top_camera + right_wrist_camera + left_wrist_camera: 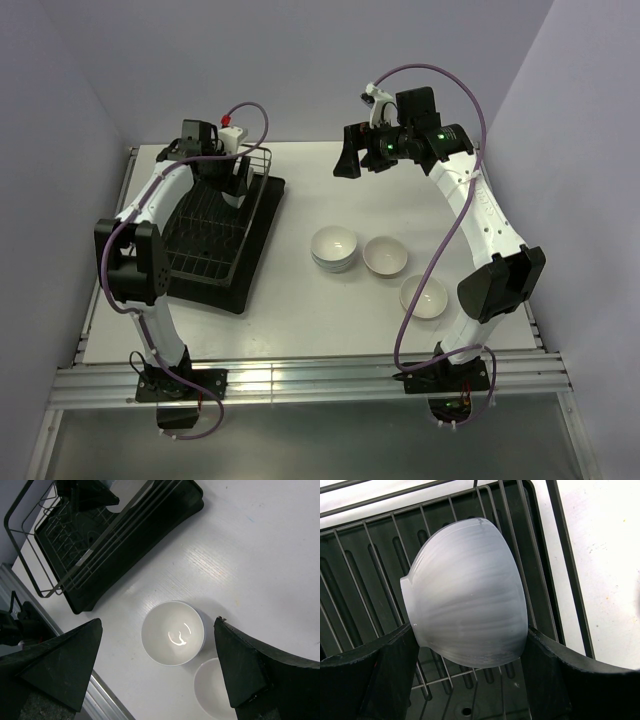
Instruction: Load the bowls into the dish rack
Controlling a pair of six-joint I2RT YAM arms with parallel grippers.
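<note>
The dish rack (200, 250), dark wire on a black tray, stands at the table's left. My left gripper (237, 178) hangs over its far end, shut on a pale bowl (465, 595) held on edge, underside toward the camera, one finger (375, 680) pressed against its base, the other against its rim. Rack wires (380, 580) lie just beneath it. On the table sit a stack of white bowls (334, 248), a single bowl (385, 256) and another bowl (424, 297). My right gripper (350, 160) is high above the table and open, with the bowl stack (173, 633) far below between its fingers (60, 670).
A second bowl (216, 692) shows beside the right finger in the right wrist view. The rack's raised wire side (95, 550) faces the bowls. White table (300, 310) stretches between the rack and the bowls. Aluminium rails (300, 385) run along the near edge.
</note>
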